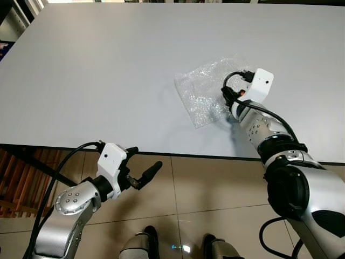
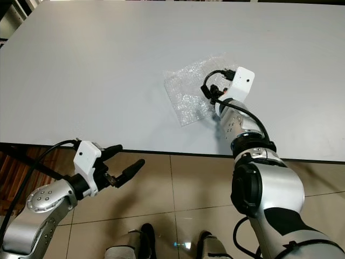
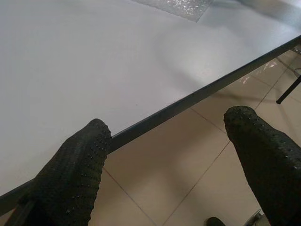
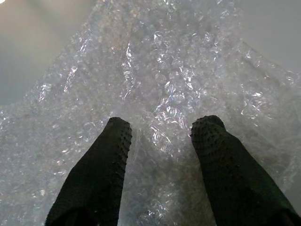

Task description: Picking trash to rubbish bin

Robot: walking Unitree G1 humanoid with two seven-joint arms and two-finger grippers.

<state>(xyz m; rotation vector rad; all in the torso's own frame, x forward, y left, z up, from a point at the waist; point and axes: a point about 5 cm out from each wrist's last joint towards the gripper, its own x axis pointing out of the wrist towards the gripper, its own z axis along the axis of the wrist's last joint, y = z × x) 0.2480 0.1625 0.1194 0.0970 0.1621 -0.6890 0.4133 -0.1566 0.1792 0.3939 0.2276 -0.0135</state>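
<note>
A crumpled sheet of clear bubble wrap [image 1: 200, 96] lies on the grey table [image 1: 97, 70], right of the middle. My right gripper [image 4: 162, 125] reaches over the table's near edge and rests on the sheet's right side. Its fingers stand open, tips pressed down into the bubble wrap [image 4: 155, 66], with a raised fold of the plastic between them. My left gripper [image 1: 145, 159] hangs open below the table's front edge, over the floor, holding nothing. In the left wrist view a corner of the bubble wrap [image 3: 181, 5] shows far off on the tabletop.
The table's dark front edge [image 1: 161, 154] runs across just above my left gripper. Beige floor tiles [image 1: 205, 183] lie below it, with my feet at the bottom. Brown wooden slats [image 1: 16, 186] stand at the lower left, under the table.
</note>
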